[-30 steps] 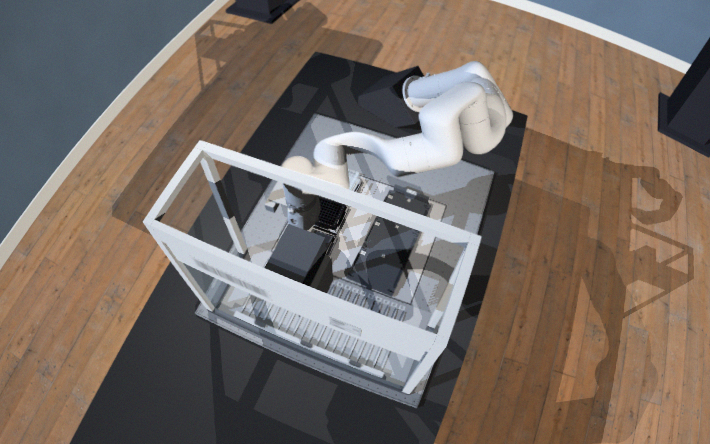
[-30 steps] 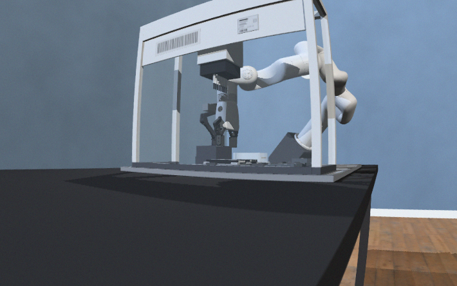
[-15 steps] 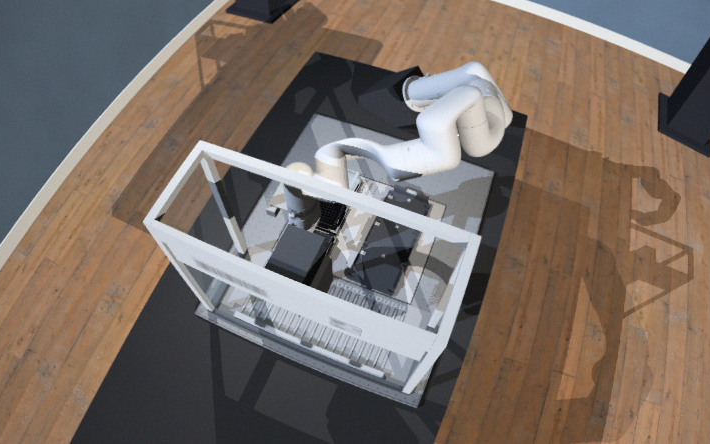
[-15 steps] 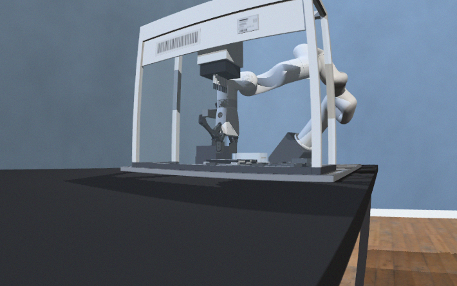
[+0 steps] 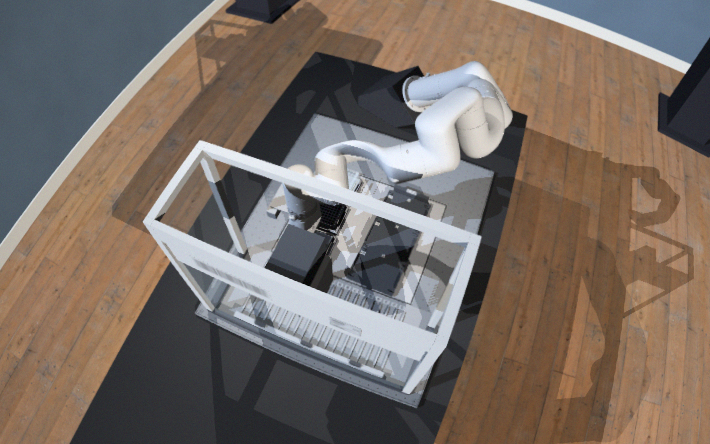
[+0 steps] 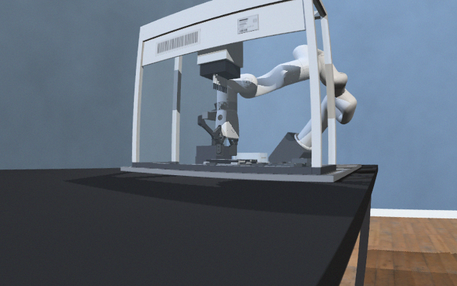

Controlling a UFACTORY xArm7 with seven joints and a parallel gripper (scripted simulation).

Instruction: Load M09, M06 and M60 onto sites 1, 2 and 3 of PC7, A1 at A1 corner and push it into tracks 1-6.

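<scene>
The deep-well block M09 (image 6: 205, 154) is taken to be the dark, grid-topped block standing in its nest on the instrument deck, left of centre in the exterior view; its label cannot be read. A low white plate (image 6: 250, 156) sits at 3 o'clock of it, near but apart. The gripper (image 6: 223, 143) hangs directly over the block, pointing down, with its fingers (image 6: 217, 146) fully spread and holding nothing. The tips are level with the block's top edge, but whether they touch its sides cannot be told. In the top view the carrier PC7 (image 5: 388, 250) lies on the apron at about 4 o'clock of the block, slightly askew. Its sites are too dark to say whether anything rests on them. The loading rails (image 5: 313, 330) run across at 7 o'clock of the carrier. The white frame (image 6: 223, 21) encloses all this, and the arm (image 5: 435, 148) reaches in from 1 o'clock above the dark tabletop (image 6: 152, 230). Judgement: the step in hand is the pick of M09 for site 1, so the task is at an early stage. The next move calls for lowering the fingers squarely down the block's opposite walls, closing firmly, then lifting straight and clear of the nest before crossing to the carrier.
</scene>
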